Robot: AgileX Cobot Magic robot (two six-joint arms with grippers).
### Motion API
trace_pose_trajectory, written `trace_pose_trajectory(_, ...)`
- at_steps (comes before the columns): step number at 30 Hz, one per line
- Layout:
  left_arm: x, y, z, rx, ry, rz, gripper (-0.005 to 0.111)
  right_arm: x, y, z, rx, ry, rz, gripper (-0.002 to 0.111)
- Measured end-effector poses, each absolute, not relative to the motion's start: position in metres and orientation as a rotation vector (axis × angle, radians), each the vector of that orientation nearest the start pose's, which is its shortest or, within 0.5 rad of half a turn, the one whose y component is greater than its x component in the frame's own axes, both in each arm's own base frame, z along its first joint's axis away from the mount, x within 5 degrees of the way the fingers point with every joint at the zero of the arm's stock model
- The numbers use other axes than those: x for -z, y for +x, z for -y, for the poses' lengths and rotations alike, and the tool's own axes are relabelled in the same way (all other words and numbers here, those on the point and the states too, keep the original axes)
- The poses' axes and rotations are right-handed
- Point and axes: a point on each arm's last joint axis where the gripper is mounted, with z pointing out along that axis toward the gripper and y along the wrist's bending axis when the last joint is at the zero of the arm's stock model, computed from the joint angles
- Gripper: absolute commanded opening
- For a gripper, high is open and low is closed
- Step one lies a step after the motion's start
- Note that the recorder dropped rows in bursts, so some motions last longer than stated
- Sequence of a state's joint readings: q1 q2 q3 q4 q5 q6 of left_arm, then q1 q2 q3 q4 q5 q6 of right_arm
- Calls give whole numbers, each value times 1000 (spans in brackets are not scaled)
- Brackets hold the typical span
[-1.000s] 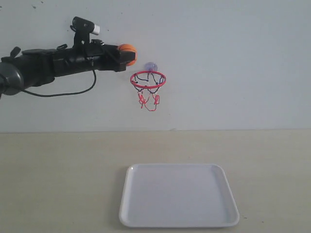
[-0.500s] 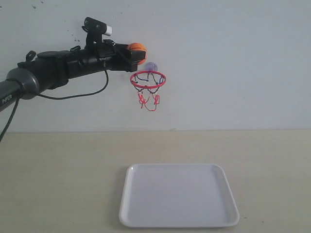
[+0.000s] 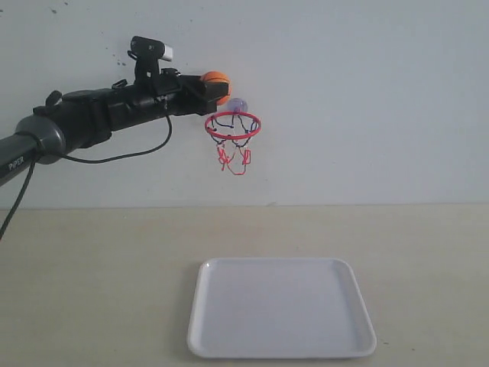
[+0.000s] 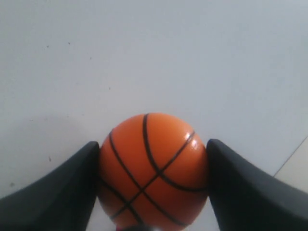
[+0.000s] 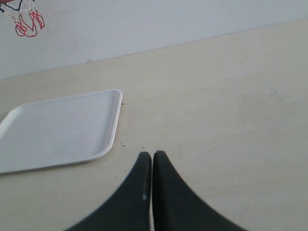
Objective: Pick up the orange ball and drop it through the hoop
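The orange ball (image 3: 217, 82) with black seams is held high against the wall, and my left gripper (image 3: 212, 88) is shut on it. In the left wrist view the ball (image 4: 153, 169) fills the gap between the two black fingers (image 4: 62, 192). The hoop (image 3: 232, 125), a red ring with a black-and-red net, hangs from its suction cup (image 3: 238, 105) just below and right of the ball. My right gripper (image 5: 152, 156) is shut and empty above the table; it does not show in the exterior view. The net's tip (image 5: 26, 21) shows in a corner of the right wrist view.
A white tray (image 3: 281, 307) lies on the beige table below the hoop, seen also as the tray (image 5: 57, 130) in the right wrist view. The left arm's black cable (image 3: 114, 157) hangs in front of the white wall.
The left arm has carried the ball to the right, from left of the hoop to just above its left rim. The hoop and tray have not moved.
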State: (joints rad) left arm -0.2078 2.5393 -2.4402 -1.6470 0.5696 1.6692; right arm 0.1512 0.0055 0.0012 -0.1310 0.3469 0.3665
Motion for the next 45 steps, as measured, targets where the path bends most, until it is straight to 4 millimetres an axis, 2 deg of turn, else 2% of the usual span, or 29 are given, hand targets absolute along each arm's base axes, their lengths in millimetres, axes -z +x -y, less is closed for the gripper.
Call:
trace_pose_trajectory(7,-272,555,173,684,636,-1436,4,-181,54,-4,-236,116,-1837,0)
trace_pose_trajectory(15,-261,557,175,737,621,-1448,5,-181,54,-4,-236,116,-1837,0)
trace_pose_trajectory(16,-261,557,175,739,619,-1444,7,-181,54,-4,-236,116,-1837,0)
trace_pose_trajectory(18,-261,557,175,747,619,-1435,20,-181,54,-4,-236,116,-1837,0)
trace_pose_trajectory(19,-261,556,175,755,620,-1431,33,-181,54,-4,-236,116,-1837,0)
trace_pose_trajectory(21,-262,555,176,766,625,-1421,47,-181,54,-4,-236,116,-1837,0)
trace_pose_trajectory(23,-262,556,177,760,622,-1423,55,-181,54,-4,-236,116,-1837,0)
trace_pose_trajectory(29,-261,559,174,724,585,-1440,65,-181,54,-4,-236,116,-1837,0)
trace_pose_trajectory(45,-261,560,173,717,567,-1446,66,-181,54,-4,-236,116,-1837,0)
